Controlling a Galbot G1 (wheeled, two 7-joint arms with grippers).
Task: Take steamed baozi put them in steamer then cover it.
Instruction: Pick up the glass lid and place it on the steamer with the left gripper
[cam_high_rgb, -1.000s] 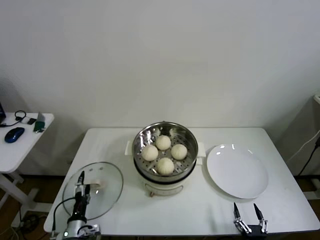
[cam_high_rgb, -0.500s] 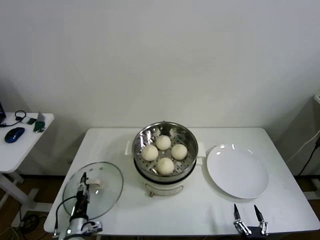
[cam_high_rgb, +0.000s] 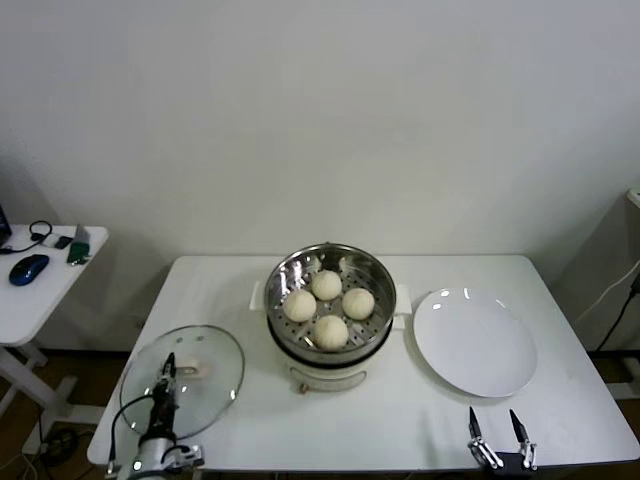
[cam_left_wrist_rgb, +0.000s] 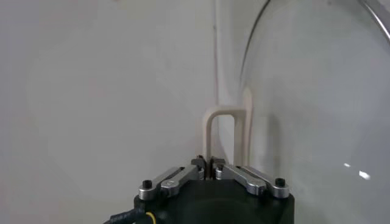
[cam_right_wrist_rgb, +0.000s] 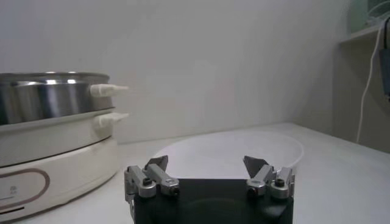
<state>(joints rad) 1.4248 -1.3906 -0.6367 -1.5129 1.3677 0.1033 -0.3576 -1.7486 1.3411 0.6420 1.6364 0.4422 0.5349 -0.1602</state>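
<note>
Head view gives us the round shiny stainless-steel steamer (cam_high_rgb: 330, 312) on its white base as our landmark, standing uncovered in the middle of the white worktop (cam_high_rgb: 250, 290). We see the four small round off-white steamed baozi (cam_high_rgb: 326, 285) sitting close together on the perforated tray inside it. To the steamer's left and nearer the robot, our left tool (cam_high_rgb: 165, 376) is clenched on the cream loop handle (cam_left_wrist_rgb: 222, 131) of the round clear glass lid (cam_high_rgb: 184, 368); the left wrist view shows both fingers pressed together on that handle, with the glass (cam_left_wrist_rgb: 317, 103) visible beyond it. The lid appears flat, wholly within the worktop's edge. To the steamer's right lies the flat round white plate (cam_high_rgb: 474, 342), bare. Our right tool (cam_high_rgb: 496, 428) waits in front of the plate at the worktop's near edge, its fingers (cam_right_wrist_rgb: 157, 164) spread apart and gripping nothing, with the steamer's side (cam_right_wrist_rgb: 49, 97) visible past it in the right wrist view.
</note>
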